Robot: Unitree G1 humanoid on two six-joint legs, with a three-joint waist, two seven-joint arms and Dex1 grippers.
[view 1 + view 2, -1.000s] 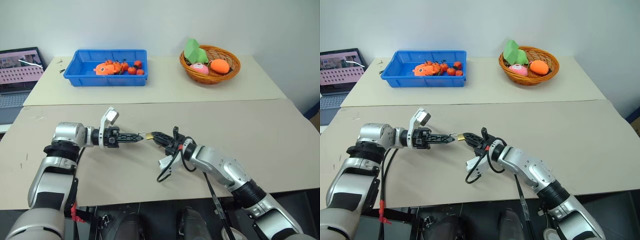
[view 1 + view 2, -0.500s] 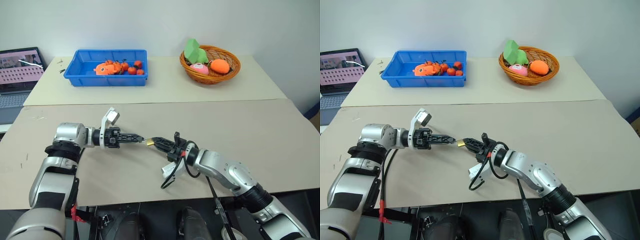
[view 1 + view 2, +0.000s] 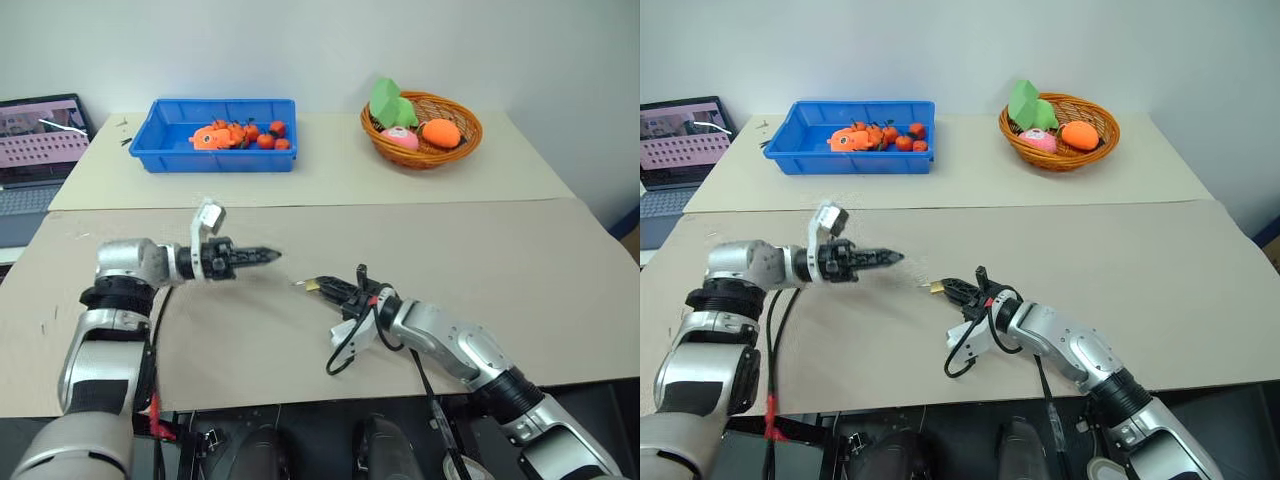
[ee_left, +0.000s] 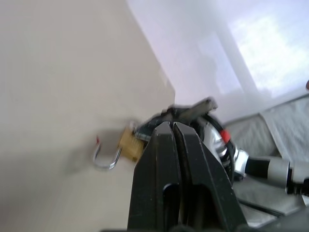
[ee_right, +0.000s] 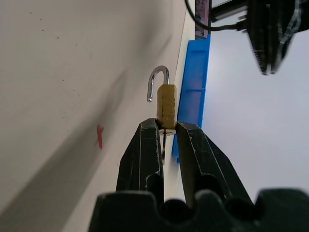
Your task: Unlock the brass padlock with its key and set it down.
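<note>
Near the centre of the frame, the right gripper [image 3: 318, 285] is clamped narrowly on the lower end of the brass padlock [image 5: 166, 105], with the key hanging untouched between the fingers — the silvery shackle [image 5: 157, 81] is swung open, one leg free of the body. The padlock pokes out past the fingertips, above the beige table [image 3: 560, 270]. To the left of it, well apart, the left gripper [image 3: 272, 256] hangs with its fingers pressed together, holding nothing. A blue bin [image 3: 222, 135] sits upper left, a wicker basket [image 3: 422, 128] upper right.
</note>
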